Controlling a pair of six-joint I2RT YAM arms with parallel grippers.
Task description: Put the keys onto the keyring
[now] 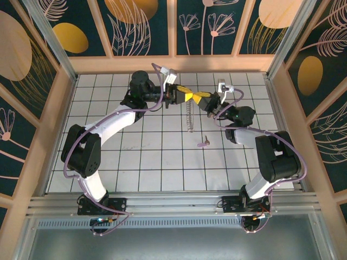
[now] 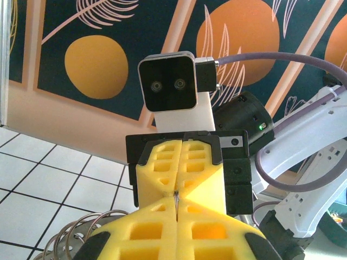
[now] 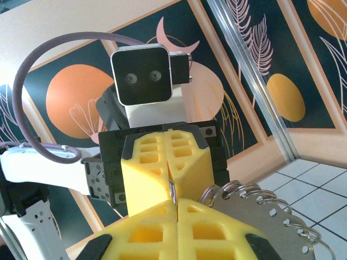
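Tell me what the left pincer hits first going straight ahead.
Most likely the right arm's yellow foam pincer, facing it tip to tip, with the pale coiled-wire keyring held where they meet.

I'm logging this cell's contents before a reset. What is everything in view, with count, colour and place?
pale beige-grey coiled wire keyring: one, beige-grey, trailing from between the two grippers, down toward the table
tiny mauve-pink key: one, mauve-pink, lying on the tiles just past the keyring's lower end, apart from it
white tiled table: one, white with dark grid lines
floral wall panels: several, dark teal with orange and pink motifs, wood-framed around the table
left gripper: one, yellow fingers, shut on the keyring's wire
right gripper: one, yellow fingers, shut on the same wire, facing the left one
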